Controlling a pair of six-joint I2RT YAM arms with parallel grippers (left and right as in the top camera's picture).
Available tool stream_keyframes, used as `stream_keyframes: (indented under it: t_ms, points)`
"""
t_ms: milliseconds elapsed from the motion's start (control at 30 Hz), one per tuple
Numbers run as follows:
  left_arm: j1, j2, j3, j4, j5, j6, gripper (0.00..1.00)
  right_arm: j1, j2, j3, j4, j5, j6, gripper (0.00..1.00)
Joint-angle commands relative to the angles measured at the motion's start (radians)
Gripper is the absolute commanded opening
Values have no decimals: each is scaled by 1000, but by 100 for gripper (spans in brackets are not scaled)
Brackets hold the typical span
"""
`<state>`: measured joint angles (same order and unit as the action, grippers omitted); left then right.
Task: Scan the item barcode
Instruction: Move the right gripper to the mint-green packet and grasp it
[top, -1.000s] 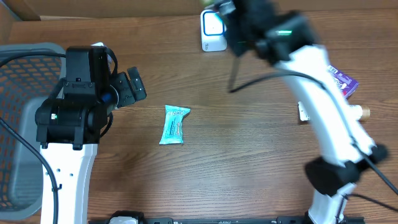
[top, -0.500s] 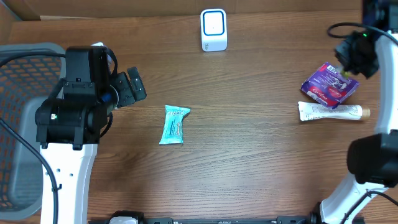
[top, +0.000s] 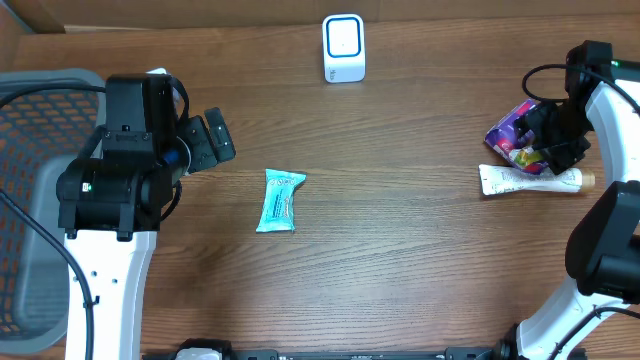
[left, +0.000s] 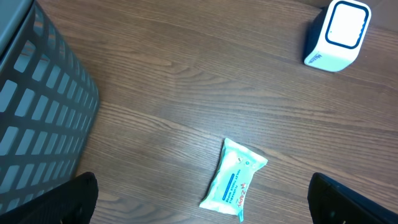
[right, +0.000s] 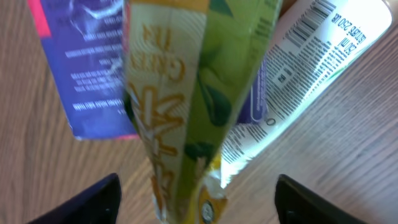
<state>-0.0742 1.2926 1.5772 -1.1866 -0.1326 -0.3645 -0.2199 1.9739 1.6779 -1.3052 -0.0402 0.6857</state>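
Looks like the put-down stage to me. The right gripper (right: 199, 196) has its jaws wide apart with the green tea packet (right: 171, 124) right between them, touching neither finger as far as I can tell. It's lying over a purple pack (right: 87, 68) and a white tube (right: 298, 68). Next move: leave the packet there with those two, and head for the blue packet in the middle. The left gripper (left: 199, 199) gapes too, with nothing in it.
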Motion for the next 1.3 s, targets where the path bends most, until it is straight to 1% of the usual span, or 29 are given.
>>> stream_keyframes:
  t_ms: [0,133,233,333,367,433,533,633,767,833,967,1100,1167,1267]
  points:
    - [2,3,8,0,-12,-10,100,0,-16,63,-45,-7,-89,83]
    - [2,3,8,0,-12,-10,100,7,-21,223,-161,-39,-158,84]
    - [2,3,8,0,-12,-10,100,45,-33,351,-209,-150,-294,85]
    - [2,3,8,0,-12,-10,100,121,-41,434,-223,-247,-379,88]
    - [2,3,8,0,-12,-10,100,155,-42,441,-216,-267,-385,90]
    - [2,3,8,0,-12,-10,100,232,-42,439,-199,-286,-383,91]
    - [2,3,8,0,-12,-10,99,357,-37,393,-149,-288,-359,91]
    - [2,3,8,0,-12,-10,100,475,-34,306,-71,-291,-290,89]
    - [2,3,8,0,-12,-10,100,624,-34,121,85,-356,-219,85]
    - [2,3,8,0,-12,-10,100,693,-34,16,172,-365,-159,84]
    - [2,3,8,0,-12,-10,99,806,-34,-138,340,-366,-77,83]
    - [2,3,8,0,-12,-10,99,908,-34,-228,507,-347,-36,82]
    - [2,3,8,0,-12,-10,100,948,-34,-261,581,-289,14,82]
    - [2,3,8,0,-12,-10,100,987,-31,-294,662,-233,45,74]
